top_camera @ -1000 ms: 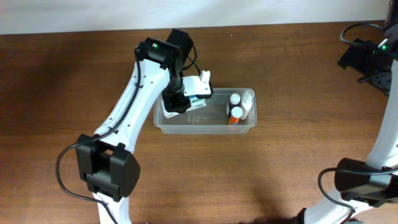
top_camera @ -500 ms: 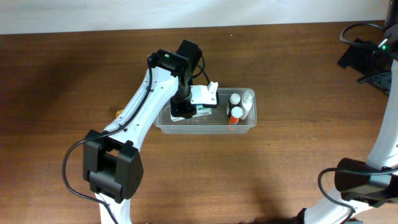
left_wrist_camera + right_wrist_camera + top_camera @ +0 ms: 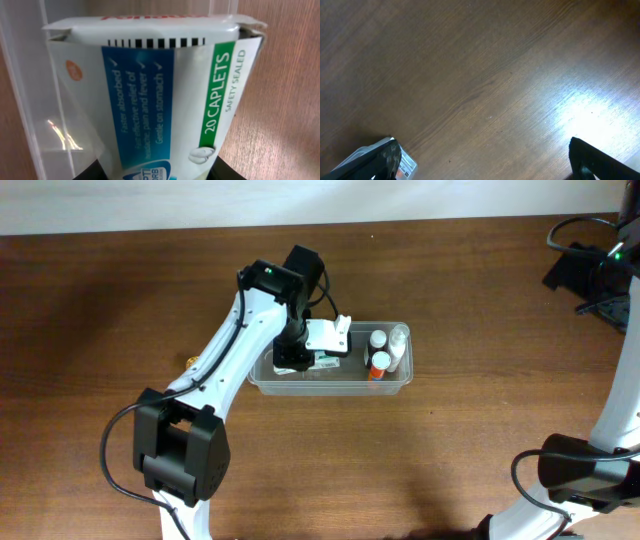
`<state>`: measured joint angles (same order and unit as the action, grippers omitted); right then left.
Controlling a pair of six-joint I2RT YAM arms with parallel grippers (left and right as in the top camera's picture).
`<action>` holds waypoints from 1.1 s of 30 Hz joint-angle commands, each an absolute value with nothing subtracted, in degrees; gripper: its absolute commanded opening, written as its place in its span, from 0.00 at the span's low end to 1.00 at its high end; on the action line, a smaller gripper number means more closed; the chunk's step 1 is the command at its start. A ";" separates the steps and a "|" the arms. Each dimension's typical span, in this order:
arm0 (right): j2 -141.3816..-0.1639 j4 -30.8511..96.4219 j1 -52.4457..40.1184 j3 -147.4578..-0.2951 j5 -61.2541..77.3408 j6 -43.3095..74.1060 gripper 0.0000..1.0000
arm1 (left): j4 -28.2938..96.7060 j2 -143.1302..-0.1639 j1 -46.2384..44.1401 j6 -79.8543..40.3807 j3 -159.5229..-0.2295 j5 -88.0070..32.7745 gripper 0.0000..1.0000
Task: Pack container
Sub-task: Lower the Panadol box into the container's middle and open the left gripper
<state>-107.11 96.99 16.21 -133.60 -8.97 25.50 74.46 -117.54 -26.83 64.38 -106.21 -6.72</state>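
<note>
At mid-table, the left gripper (image 3: pixel 308 357) clamps a caplet box (image 3: pixel 150 100) in the left half of the clear container (image 3: pixel 330 388); small bottles (image 3: pixel 385 352) stand at its right end. Farther right, the right gripper (image 3: pixel 482 155) is spread wide above the wooden table (image 3: pixel 470 75).
</note>
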 commanded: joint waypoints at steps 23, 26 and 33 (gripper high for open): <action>-107.31 97.25 16.53 -133.67 -9.28 25.96 0.98 | 67.92 -117.43 -26.85 67.81 -101.06 -8.25 0.43; -107.31 97.25 16.53 -133.67 -9.28 25.96 0.98 | 67.83 -117.43 -26.85 67.81 -101.06 -8.43 0.42; -107.31 97.25 16.53 -133.67 -9.28 25.96 0.98 | 67.61 -119.09 -26.85 67.83 -101.06 -8.38 0.42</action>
<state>-107.11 96.97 16.21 -133.60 -8.97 25.54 67.81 -117.56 -26.83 66.46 -101.45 -7.11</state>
